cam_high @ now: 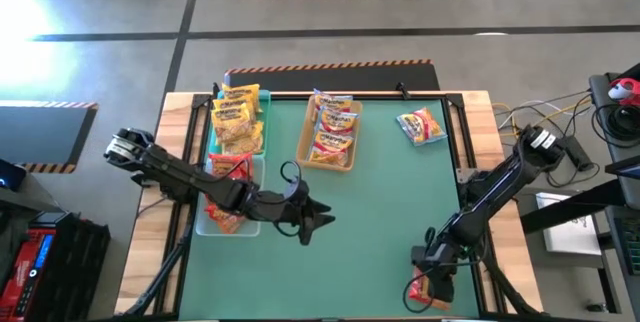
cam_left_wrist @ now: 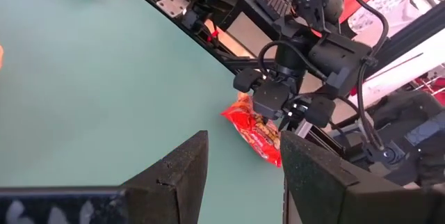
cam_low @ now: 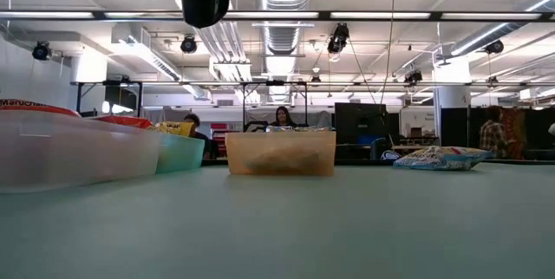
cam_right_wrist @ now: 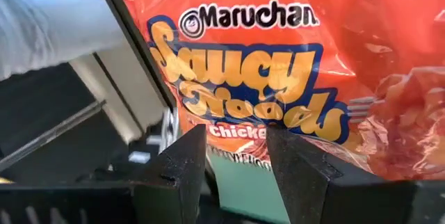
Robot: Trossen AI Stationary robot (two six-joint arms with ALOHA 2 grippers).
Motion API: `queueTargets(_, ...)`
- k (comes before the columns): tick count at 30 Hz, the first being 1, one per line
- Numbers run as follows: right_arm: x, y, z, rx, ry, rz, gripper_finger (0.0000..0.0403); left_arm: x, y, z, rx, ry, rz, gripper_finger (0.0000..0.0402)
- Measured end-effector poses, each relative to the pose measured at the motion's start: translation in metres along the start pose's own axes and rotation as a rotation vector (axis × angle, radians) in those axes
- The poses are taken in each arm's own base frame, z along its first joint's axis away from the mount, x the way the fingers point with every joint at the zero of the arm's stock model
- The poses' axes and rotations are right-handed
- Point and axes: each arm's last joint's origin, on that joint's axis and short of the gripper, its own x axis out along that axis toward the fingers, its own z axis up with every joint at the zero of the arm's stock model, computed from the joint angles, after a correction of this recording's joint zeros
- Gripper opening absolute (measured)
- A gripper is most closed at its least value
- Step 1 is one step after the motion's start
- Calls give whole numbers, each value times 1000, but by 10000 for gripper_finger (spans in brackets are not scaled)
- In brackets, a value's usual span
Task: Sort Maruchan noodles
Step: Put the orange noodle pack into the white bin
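**Red packet at the near right corner, sorting partly done**

Pictured from above: right pincer (cam_high: 432, 280) holding a red noodle packet (cam_high: 428, 290) just above the near right corner of the green surface (cam_high: 390, 212), inside the dark edge rail. Seen from the right wrist camera, fingers (cam_right_wrist: 177, 168) holding the packet by its lower edge, though contact hard to judge from so close. Confirmed from the left wrist camera: red packet (cam_left_wrist: 257, 135) in the right pincer (cam_left_wrist: 286, 109), at the rim of the surface.

Left pincer (cam_high: 305, 217) hovering mid-surface, just beside the clear tray (cam_high: 205, 224), fingers (cam_left_wrist: 174, 175) apart and holding nothing, apparently waiting clear of the trays.

Elsewhere, sorting by colour evident: yellow packets (cam_high: 238, 117) stacked in the teal tray (cam_high: 262, 142), orange-and-red packets (cam_high: 333, 127) in the tan tray (cam_high: 325, 165), red packets (cam_high: 228, 170) in the clear tray. One loose packet (cam_high: 421, 125) left flat near the far right corner, well apart from any tray, likely next in line after the corner packet.
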Motion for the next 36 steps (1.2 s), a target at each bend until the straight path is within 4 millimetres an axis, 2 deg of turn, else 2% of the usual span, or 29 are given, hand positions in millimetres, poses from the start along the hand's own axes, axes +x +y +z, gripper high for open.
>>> queueTargets(7, -7, -3, 16, -113, -296, -84, 148, -1, -2, -2, 22, 3, -7, 162)
queueTargets(12, -17, -14, 37, -134, -648, -284, 148, -1, -2, -1, 20, 0, -10, 162)
queueTargets(15, -26, -24, 49, -100, -835, -425, 148, -1, -2, -1, 20, 0, -10, 162)
queueTargets(17, -33, -28, 57, -61, -923, -459, 148, -1, -2, -1, 20, -1, -11, 162)
queueTargets(22, -43, -33, 71, 2, -925, -408, 148, -1, -3, -2, 20, 0, -15, 162)
queueTargets(28, -48, -20, 72, -86, -912, -389, 148, -1, -3, -2, 35, -1, -16, 162)
queueTargets(31, -49, -23, 72, -99, -899, -432, 148, -1, -2, 0, 32, -7, -11, 162)
queueTargets(36, -53, -39, 69, 96, -969, -558, 148, 2, 3, 5, 26, -19, 3, 162)
